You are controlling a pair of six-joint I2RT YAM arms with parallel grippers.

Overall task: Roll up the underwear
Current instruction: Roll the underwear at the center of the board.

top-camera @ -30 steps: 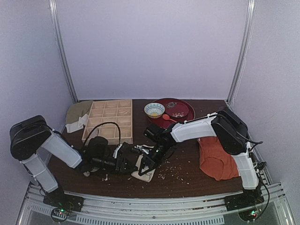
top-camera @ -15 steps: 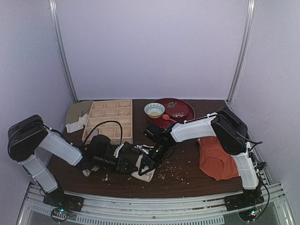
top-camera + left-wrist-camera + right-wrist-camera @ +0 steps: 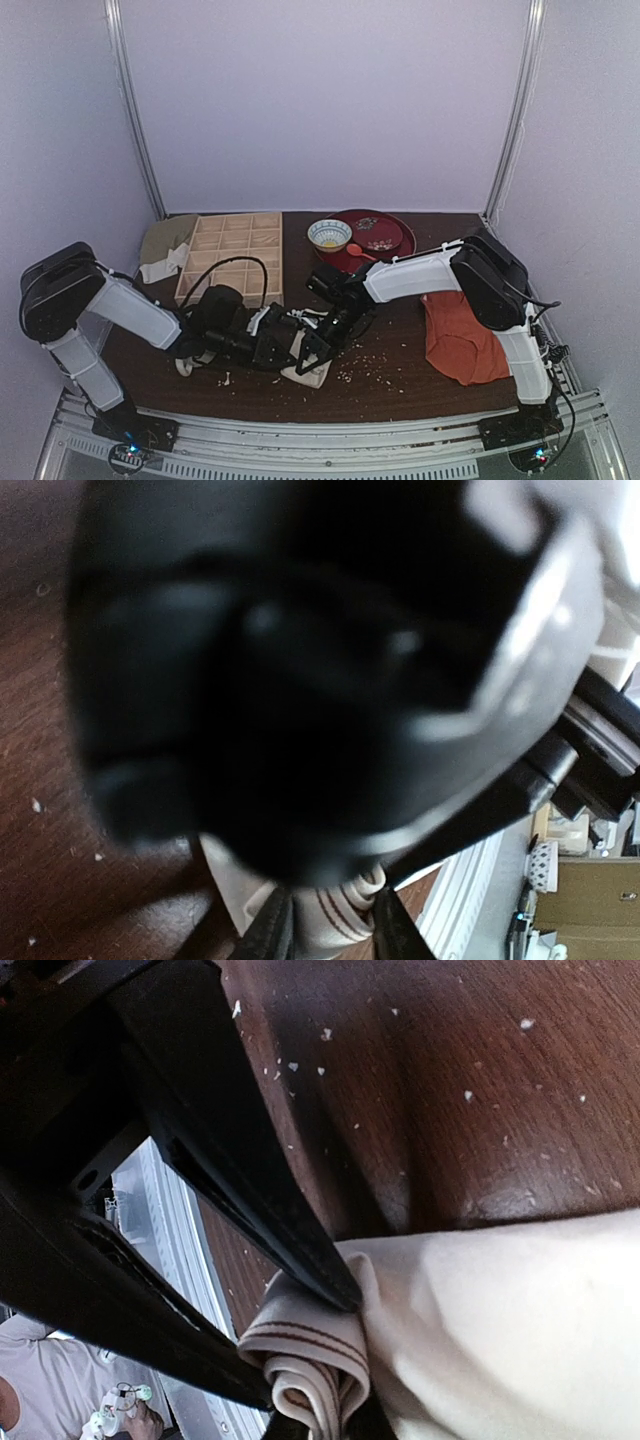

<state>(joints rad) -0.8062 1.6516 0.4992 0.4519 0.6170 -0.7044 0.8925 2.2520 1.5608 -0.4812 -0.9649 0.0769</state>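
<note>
top view: the underwear (image 3: 308, 372) sits bunched on the table (image 3: 400, 385) by the near edge, left of centre, half hidden under both grippers. left gripper (image 3: 290, 348) reaches in from the left, right gripper (image 3: 318, 345) from the right, tips almost meeting over it; grip unreadable from up there. right wrist view: cream cloth fills lower right, striped waistband (image 3: 305, 1345) folded over and caught between the right fingers (image 3: 295, 1240), pressed together on it. left wrist view: mostly a blurred black body (image 3: 300, 680); at the bottom edge the left fingers (image 3: 268, 935) flank that striped band, can't tell if they bite. only the top view shows the orange garment (image 3: 458, 340) to the right and the wooden grid box (image 3: 232, 258) at far left.
</note>
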